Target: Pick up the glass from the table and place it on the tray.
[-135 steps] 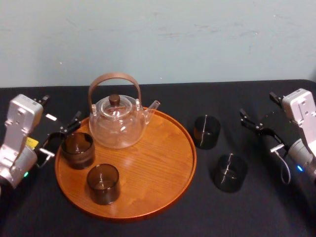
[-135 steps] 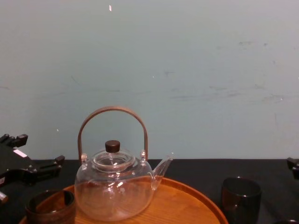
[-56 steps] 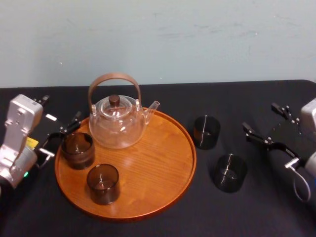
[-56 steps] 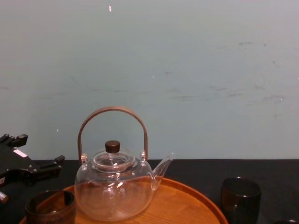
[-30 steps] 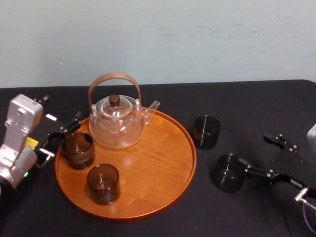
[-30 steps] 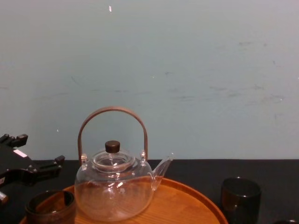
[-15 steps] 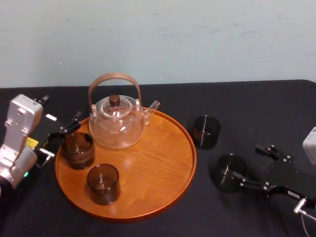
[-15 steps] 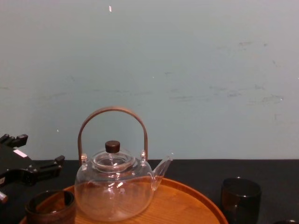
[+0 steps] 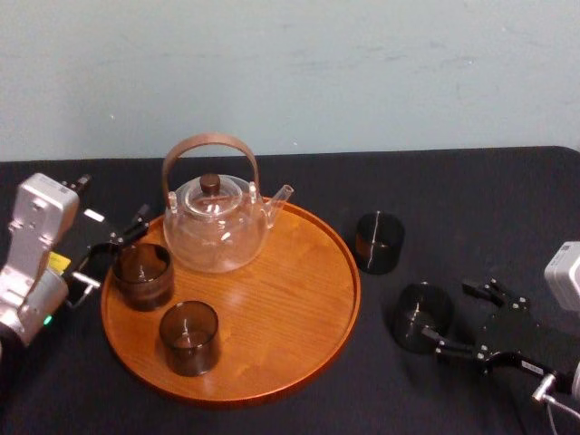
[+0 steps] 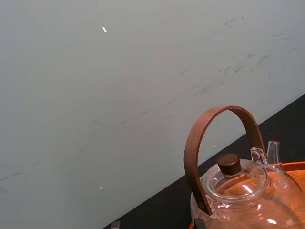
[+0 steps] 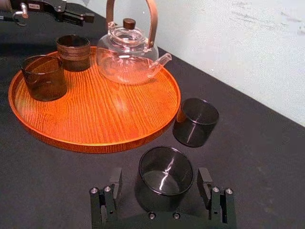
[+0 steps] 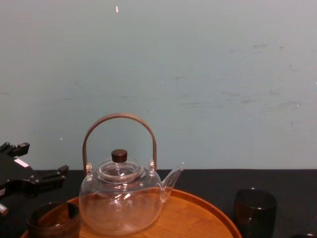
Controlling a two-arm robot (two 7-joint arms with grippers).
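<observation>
the grasp is being set up: the right hand (image 9: 447, 312) hovers above the bench (image 9: 453, 186), its fingers spread and unclenched on either side of the dark glass (image 9: 418, 314). the glass stands off the tray (image 9: 299, 299) at its 3 o'clock, clear of the rim. next, i'd say, the hand must close without nudging the second glass (image 9: 379, 242) at 2 o'clock, then lift over the rim. a second back that hand was short of the glass. the left hand (image 9: 116, 246) waits, spread open, at the tray's 9 o'clock.
</observation>
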